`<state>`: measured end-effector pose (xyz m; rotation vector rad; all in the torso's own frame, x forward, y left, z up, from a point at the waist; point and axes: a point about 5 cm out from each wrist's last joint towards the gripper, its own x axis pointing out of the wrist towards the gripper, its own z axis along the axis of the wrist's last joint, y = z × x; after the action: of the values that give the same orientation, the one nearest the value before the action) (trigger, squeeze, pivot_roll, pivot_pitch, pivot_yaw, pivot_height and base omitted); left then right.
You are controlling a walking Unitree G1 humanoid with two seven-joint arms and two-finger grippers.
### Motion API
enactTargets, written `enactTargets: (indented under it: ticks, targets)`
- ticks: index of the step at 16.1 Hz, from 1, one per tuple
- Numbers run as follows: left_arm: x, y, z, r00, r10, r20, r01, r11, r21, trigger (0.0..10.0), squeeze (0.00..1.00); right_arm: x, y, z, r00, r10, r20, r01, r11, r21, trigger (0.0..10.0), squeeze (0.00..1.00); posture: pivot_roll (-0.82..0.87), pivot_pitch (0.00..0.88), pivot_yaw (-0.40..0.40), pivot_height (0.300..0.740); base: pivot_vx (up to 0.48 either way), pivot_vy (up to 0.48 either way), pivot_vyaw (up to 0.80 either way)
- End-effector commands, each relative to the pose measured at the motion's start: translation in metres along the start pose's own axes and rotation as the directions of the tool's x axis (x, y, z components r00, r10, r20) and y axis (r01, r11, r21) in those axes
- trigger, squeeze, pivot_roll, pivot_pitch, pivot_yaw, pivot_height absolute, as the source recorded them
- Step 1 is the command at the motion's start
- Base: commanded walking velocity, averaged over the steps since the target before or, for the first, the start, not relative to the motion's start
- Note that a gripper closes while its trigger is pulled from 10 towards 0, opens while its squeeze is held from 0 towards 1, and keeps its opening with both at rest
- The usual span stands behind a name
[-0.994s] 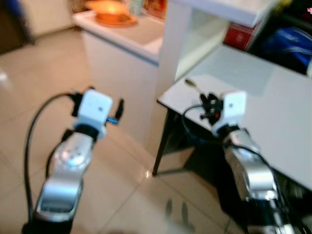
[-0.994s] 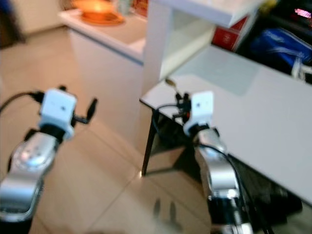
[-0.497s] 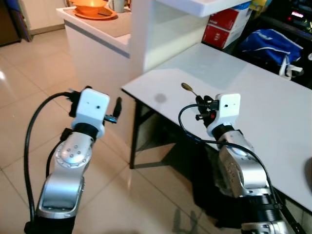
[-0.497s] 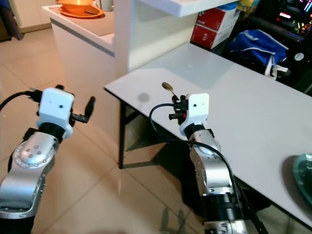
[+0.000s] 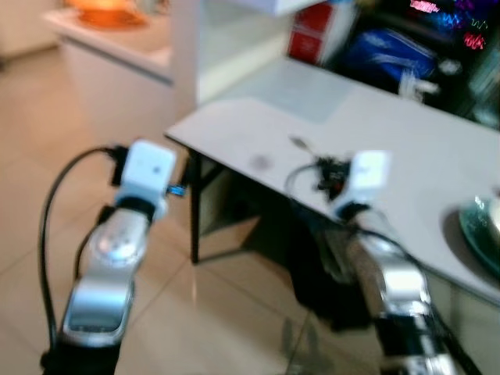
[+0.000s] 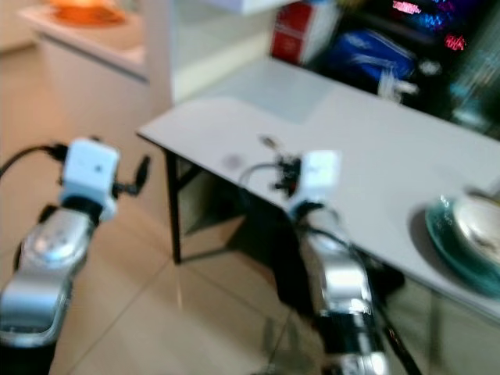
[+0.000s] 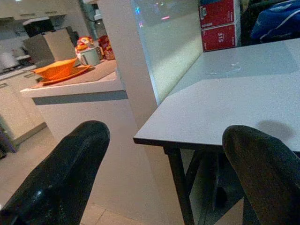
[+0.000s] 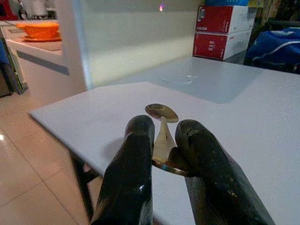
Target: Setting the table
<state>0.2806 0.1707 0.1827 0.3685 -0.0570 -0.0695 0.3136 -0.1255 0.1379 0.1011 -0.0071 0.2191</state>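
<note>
My right gripper (image 8: 161,140) is shut on a gold spoon (image 8: 162,117), whose bowl sticks out past the fingertips. It hovers over the near left part of the white table (image 5: 406,148), where the spoon (image 5: 301,144) shows as a small dark shape ahead of the wrist. A teal plate (image 6: 461,238) with a pale bowl on it lies at the table's right edge. My left gripper (image 7: 164,183) is open, held over the floor to the left of the table's corner (image 7: 140,138), with nothing between its fingers (image 7: 61,173).
A white counter (image 5: 109,47) with an orange dish (image 7: 58,70) stands at the far left, beside a white shelf unit (image 5: 226,47). Red boxes (image 8: 220,30) and a blue bag (image 5: 383,51) sit behind the table. Tiled floor (image 5: 234,312) lies open below my arms.
The camera has swung right, blurring the view and bringing the teal plate in at the right. Both arms have moved a little; the spoon stays in my right gripper.
</note>
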Motion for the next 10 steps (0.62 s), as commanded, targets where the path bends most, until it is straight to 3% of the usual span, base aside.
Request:
enactTargets:
  ticks: [1,5,10]
  targets:
    - [0.0013,-0.0039,0.0048,1.0,-0.011,0.016,0.011,1.0,-0.012,10.0,0.0,0.0004,-0.0091,0.0077,0.999,-0.025,0.021,0.025,1.0,0.0,10.0,0.0,0.06,0.0,-0.071,0.74,0.0,0.356,-0.8]
    - [0.0011,0.0019,0.0035,1.0,-0.001,0.009,0.0,1.0,0.013,10.0,0.0,0.0021,-0.0012,0.0072,1.0,0.008,0.024,-0.007,1.0,-0.009,10.0,0.0,0.07,0.0,-0.074,0.74,0.0,0.0,0.0]
    - [0.0001,0.0002,0.005,1.0,-0.017,0.015,0.017,1.0,0.018,10.0,0.0,0.0034,-0.0004,0.0074,1.0,0.017,0.025,-0.017,1.0,-0.007,10.0,0.0,0.07,0.0,-0.074,0.74,0.379,0.0,0.0]
